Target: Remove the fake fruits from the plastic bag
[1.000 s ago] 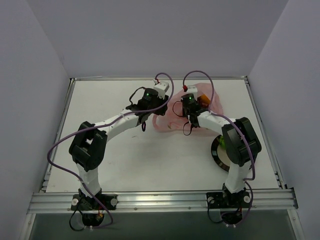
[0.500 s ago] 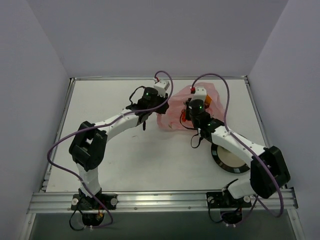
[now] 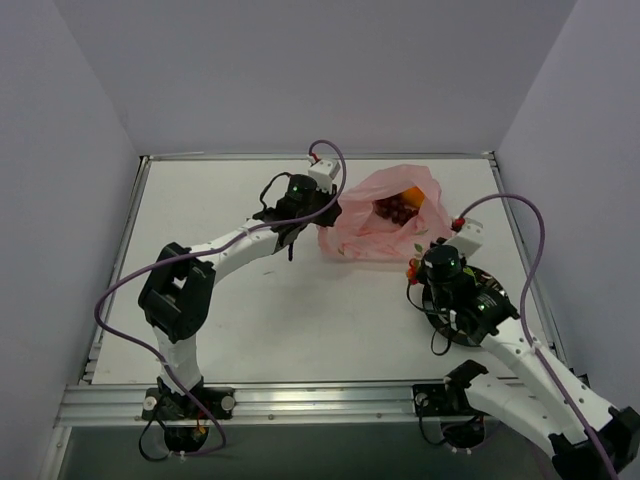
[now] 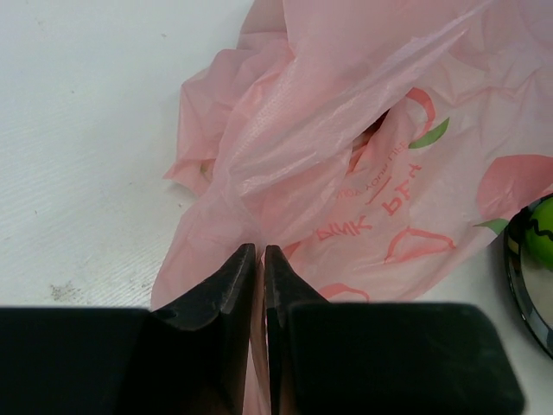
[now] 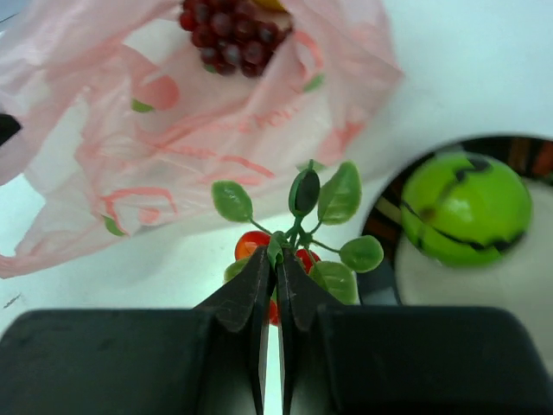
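Pink plastic bag (image 4: 328, 112) with red lettering

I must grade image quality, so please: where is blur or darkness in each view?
Top external view: even light, faint shadows, plastic bag sharp. Left wrist view: left pincer black and featureless, bag print sharp. Right wrist view: right pincer dark and blurred, leafy red fruit in focus.

Pink plastic bag (image 5: 173, 164) with red-and-green print, dark red grape bunch (image 5: 229, 35), black-streaked green fruit (image 5: 467, 207).
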`<action>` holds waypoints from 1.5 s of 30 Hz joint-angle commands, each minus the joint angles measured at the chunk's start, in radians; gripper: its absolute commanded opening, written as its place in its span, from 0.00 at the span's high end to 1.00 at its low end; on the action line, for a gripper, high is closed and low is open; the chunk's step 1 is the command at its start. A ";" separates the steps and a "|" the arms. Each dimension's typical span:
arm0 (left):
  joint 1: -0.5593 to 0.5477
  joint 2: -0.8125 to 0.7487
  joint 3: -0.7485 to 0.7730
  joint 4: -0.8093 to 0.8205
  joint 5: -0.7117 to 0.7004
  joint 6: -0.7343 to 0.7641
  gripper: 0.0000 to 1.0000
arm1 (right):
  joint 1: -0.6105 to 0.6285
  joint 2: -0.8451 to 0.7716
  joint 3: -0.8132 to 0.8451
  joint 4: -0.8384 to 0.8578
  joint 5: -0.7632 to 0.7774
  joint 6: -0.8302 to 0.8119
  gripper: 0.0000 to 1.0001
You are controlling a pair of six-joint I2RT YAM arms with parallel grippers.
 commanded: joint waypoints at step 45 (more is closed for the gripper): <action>-0.027 -0.060 -0.001 0.057 -0.017 -0.015 0.92 | -0.111 0.546 0.197 0.401 -0.279 -0.393 1.00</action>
